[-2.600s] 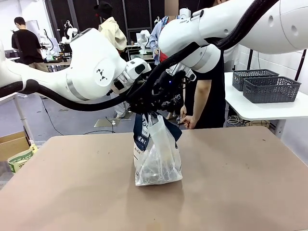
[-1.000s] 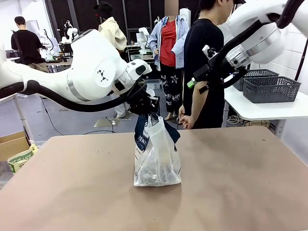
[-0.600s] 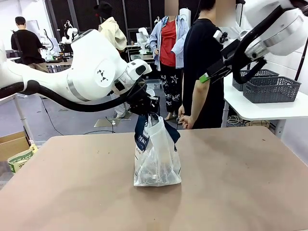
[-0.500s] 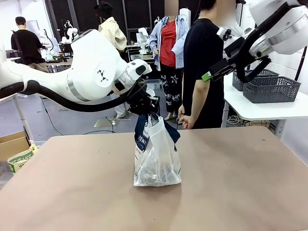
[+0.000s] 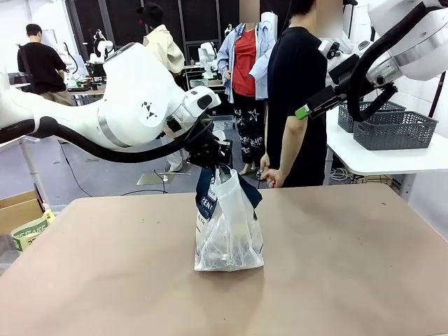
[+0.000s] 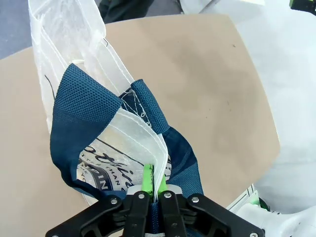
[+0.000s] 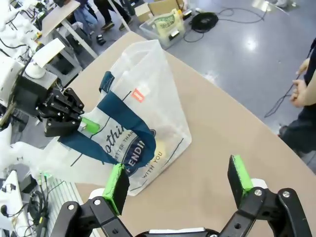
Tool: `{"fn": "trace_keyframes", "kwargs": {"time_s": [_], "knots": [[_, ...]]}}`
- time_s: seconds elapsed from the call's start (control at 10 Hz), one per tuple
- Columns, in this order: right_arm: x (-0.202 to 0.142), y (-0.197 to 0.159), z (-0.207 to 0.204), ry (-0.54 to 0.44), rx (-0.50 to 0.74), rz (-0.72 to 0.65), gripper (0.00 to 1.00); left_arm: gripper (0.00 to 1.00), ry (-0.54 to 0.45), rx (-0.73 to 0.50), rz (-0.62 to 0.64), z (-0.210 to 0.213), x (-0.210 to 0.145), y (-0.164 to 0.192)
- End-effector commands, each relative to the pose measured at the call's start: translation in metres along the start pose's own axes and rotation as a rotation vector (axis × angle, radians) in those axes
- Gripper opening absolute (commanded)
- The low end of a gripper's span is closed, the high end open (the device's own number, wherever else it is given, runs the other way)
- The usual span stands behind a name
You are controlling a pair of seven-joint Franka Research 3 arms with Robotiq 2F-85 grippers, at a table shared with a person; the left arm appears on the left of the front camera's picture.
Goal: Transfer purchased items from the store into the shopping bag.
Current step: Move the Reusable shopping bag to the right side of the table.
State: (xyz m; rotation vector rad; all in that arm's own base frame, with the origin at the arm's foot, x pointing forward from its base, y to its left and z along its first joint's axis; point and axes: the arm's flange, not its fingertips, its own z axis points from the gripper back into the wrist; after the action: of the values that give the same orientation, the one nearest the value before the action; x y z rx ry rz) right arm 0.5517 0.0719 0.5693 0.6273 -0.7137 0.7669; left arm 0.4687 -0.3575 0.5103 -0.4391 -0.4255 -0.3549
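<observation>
The shopping bag [image 5: 227, 231] stands upright in the middle of the brown table [image 5: 350, 266]. It is whitish and translucent, with navy straps and print. My left gripper [image 5: 214, 158] is shut on its top rim and a navy strap [image 6: 84, 113]. In the left wrist view the green pads [image 6: 147, 178] pinch the white rim. Yellowish purchased items [image 7: 160, 148] show faintly through the bag's wall [image 7: 148, 94]. My right gripper [image 5: 308, 109] hangs open and empty, high up and to the right of the bag; its fingers [image 7: 116, 188] stand wide apart. I cannot tell whether either mesh basket on the side table is the store.
Two dark grey mesh baskets [image 5: 395, 129] sit on a white side table [image 5: 378, 157] at the right. A person in a black shirt [image 5: 297, 91] stands at the table's far edge with a hand [image 5: 270, 176] low. The brown tabletop around the bag is bare.
My right arm has pulled away from over the bag, up and to the right, with its gripper open. The left gripper and the bag have stayed put.
</observation>
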Motion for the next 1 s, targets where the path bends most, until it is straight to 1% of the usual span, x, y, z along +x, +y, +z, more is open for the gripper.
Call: {"fn": "trace_keyframes", "kwargs": {"time_s": [0.0, 0.1, 0.2, 0.3, 0.4, 0.5, 0.7, 0.8, 0.9], "knots": [[0.004, 0.0, -0.001, 0.005, -0.013, -0.009, 1.0, 0.0, -0.007, -0.001, 0.0, 0.003, 0.001, -0.001], [0.004, 0.0, -0.001, 0.005, -0.013, -0.009, 1.0, 0.0, 0.0, 0.0, 0.0, 0.0, 0.0, 0.0], [0.004, 0.0, -0.001, 0.005, -0.013, -0.009, 1.0, 0.0, 0.041, 0.106, -0.039, 0.005, 0.012, -0.007], [0.004, 0.0, -0.001, 0.005, -0.013, -0.009, 1.0, 0.0, 0.061, 0.172, -0.101, 0.016, 0.024, -0.013], [0.004, 0.0, -0.001, 0.005, -0.013, -0.009, 1.0, 0.0, 0.062, 0.211, -0.143, 0.033, 0.037, -0.017], [0.004, 0.0, -0.001, 0.005, -0.013, -0.009, 1.0, 0.0, 0.011, 0.247, -0.183, 0.053, 0.05, -0.014], [0.004, 0.0, -0.001, 0.005, -0.013, -0.009, 1.0, 0.0, 0.028, 0.246, -0.272, 0.087, 0.06, 0.002], [0.004, 0.0, -0.001, 0.005, -0.013, -0.009, 1.0, 0.0, -0.005, 0.298, -0.287, 0.103, 0.068, 0.023], [0.004, 0.0, -0.001, 0.005, -0.013, -0.009, 1.0, 0.0, -0.026, 0.325, -0.272, 0.115, 0.069, 0.033]]}}
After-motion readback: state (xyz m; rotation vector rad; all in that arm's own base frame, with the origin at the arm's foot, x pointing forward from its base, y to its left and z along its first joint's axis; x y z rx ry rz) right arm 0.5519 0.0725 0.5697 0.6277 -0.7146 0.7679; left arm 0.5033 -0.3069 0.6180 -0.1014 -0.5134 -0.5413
